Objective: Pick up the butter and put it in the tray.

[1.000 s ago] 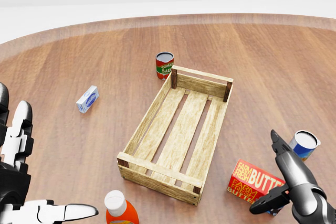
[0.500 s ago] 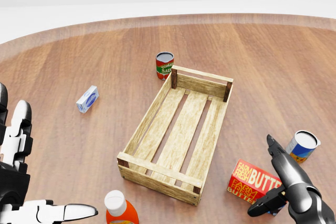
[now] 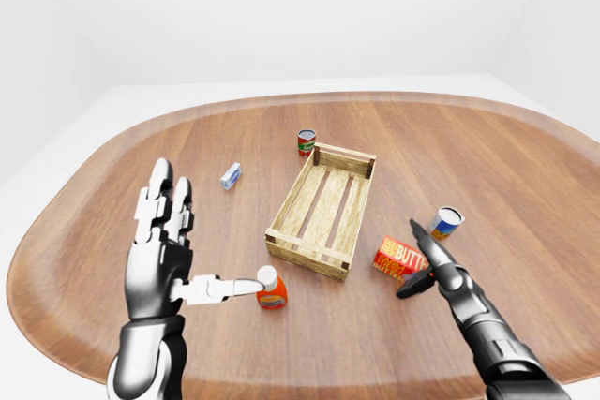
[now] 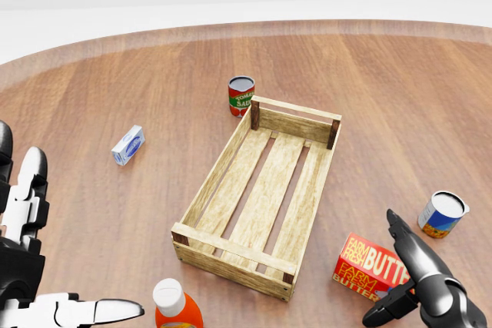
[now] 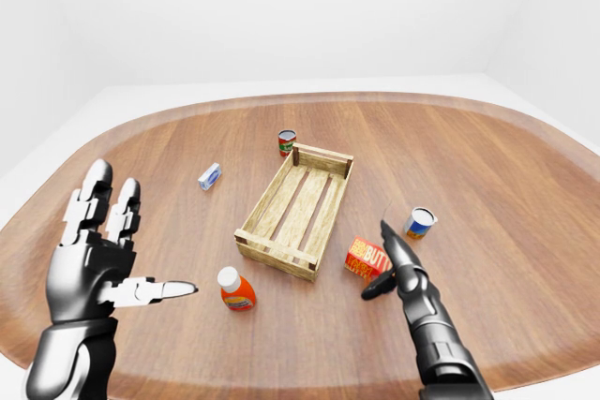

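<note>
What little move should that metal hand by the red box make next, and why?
Probably ease the right hand left so its open fingers straddle the red butter box; it lies untouched on the wooden table, outside the slatted wooden tray.

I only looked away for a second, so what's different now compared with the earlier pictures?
In the head view the right hand has slid down toward the bottom edge beside the butter, uncovering the blue can. It has not gripped anything. The butter, wooden tray, tomato can, orange bottle and left hand stayed put.
</note>
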